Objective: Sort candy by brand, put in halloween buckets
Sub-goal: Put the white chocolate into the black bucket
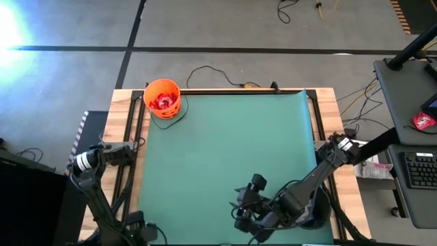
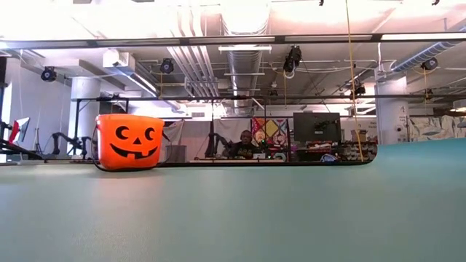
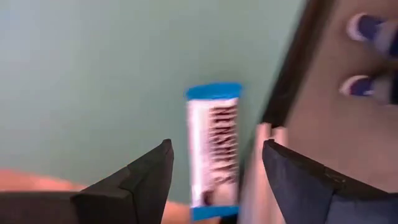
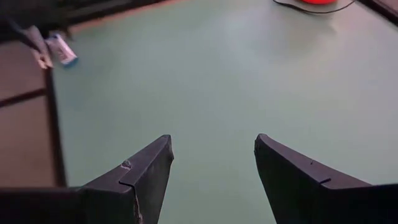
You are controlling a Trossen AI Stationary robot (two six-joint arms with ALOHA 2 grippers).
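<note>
The orange bucket (image 1: 162, 99) stands on the green mat's far left corner with red candy (image 1: 162, 102) inside; its jack-o'-lantern face shows in the low view (image 2: 129, 142). A blue-and-white bar (image 3: 214, 149) lies on the mat at its left edge and also shows in the right wrist view (image 4: 61, 48). My left gripper (image 3: 216, 144) is open over the bar, a finger on either side, at the mat's left edge (image 1: 134, 145). My right gripper (image 4: 212, 146) is open and empty above the mat near its near edge (image 1: 240, 208). I cannot make out the black bucket.
Wooden table strips and black rails border the mat (image 1: 225, 157) left and right. A cable (image 1: 212, 75) runs along the far edge. A side desk with a keyboard (image 1: 418, 171) and a red packet (image 1: 423, 121) stands at the right. A person (image 2: 247, 142) sits far behind.
</note>
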